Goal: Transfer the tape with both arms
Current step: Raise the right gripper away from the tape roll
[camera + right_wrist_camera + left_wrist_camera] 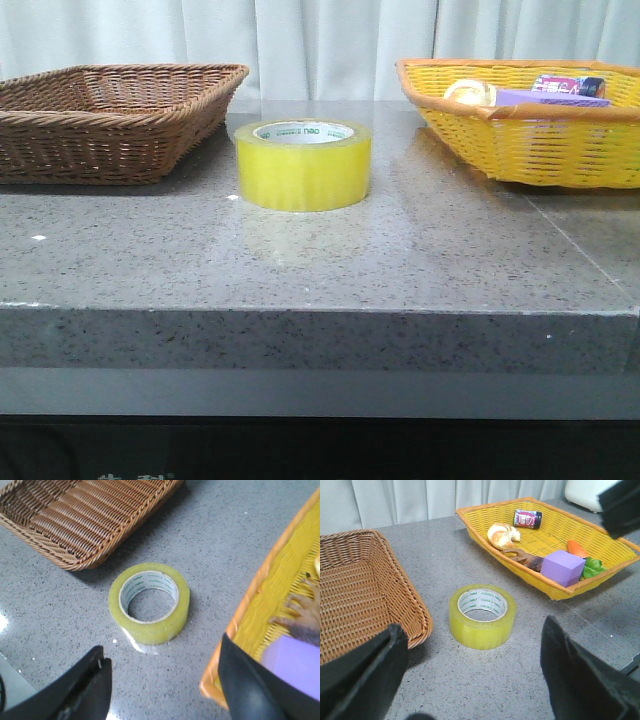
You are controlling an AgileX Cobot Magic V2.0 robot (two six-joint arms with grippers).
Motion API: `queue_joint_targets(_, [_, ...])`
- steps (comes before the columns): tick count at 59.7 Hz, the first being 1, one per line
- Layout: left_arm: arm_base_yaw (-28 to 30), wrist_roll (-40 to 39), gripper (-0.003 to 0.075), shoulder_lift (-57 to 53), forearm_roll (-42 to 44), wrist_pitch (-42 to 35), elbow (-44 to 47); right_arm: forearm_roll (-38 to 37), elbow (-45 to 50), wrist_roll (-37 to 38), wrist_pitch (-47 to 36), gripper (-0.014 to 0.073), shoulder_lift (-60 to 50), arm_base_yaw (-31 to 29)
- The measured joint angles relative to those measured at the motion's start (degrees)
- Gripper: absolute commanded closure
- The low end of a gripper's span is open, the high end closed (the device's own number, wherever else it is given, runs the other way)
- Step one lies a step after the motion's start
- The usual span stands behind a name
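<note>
The tape [303, 164], a wide glossy yellow roll with a white core and green print, lies flat on the grey stone table between the two baskets. It also shows in the left wrist view [482, 616] and in the right wrist view [149, 603]. My left gripper [475, 672] is open and empty, held above the table short of the tape. My right gripper [162, 677] is open and empty, above the table beside the yellow basket's edge, also short of the tape. Neither gripper shows in the front view.
An empty brown wicker basket [105, 118] stands at the back left. A yellow basket [530, 140] at the back right holds a purple block [562, 567], a small pale roll [503, 535], a dark jar [527, 518], a carrot and other items. The table's front edge [320, 312] is near.
</note>
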Motion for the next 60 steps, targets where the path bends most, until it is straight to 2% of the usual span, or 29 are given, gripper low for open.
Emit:
queue_joint_targets(14, [0.00,0.12,0.0174,1.40,0.00,0.00,0.00,0.09,15.70,0.00,-6.66,0.0109,-14.44,0.00])
queue_joint_targets(23, [0.00,4.42,0.0174,5.31,0.00,3.20,-3.10,0.09,21.33,0.00,-8.70,0.0109,-20.73,0.00])
queue_joint_targets(41, [-0.10,13.79,0.0171,20.93,0.00,15.58,-18.38,0.23,22.63,0.04,-8.97,0.0107,-23.74,0.00])
queue_joint_targets(60, [-3.92,23.90,0.0171,40.82,0.11,30.56,-38.93,0.23,22.63,0.04,-9.07,0.0107,-23.38,0.00])
